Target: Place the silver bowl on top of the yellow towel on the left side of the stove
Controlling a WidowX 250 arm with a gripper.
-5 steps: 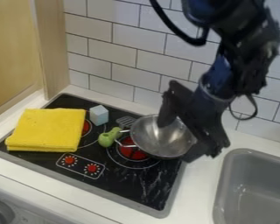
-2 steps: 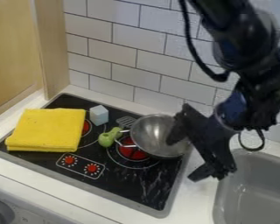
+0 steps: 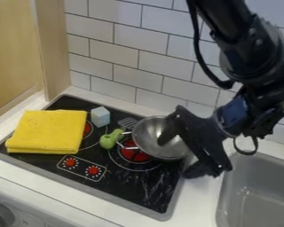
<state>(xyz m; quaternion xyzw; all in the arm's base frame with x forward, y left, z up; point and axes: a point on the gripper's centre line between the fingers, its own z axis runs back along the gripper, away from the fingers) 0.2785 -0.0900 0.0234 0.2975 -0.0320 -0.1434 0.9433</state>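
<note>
Silver bowl (image 3: 145, 138) sits on the stove's (image 3: 129, 186) right side; grasping seems in hand. The gripper (image 3: 175, 156), fingers apart near its rim, likely needs aligning, then closing, before lifting towards the yellow towel (image 3: 48, 131).

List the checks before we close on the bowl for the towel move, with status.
1. Gripper open: ok, the fingers are well apart.
2. Silver bowl rim between the fingers: ok as seen from this angle, one finger over the bowl's inside, the other beyond its right side.
3. Bowl gripped: not ok, it sits on the right side of the stove, not clamped.
4. Finger contact with the rim: cannot tell.
5. Yellow towel ready: ok, folded on the left side of the stove, nothing on top.
6. Low path to the towel: not ok, the green object stands between; lifting first looks safer.
</note>
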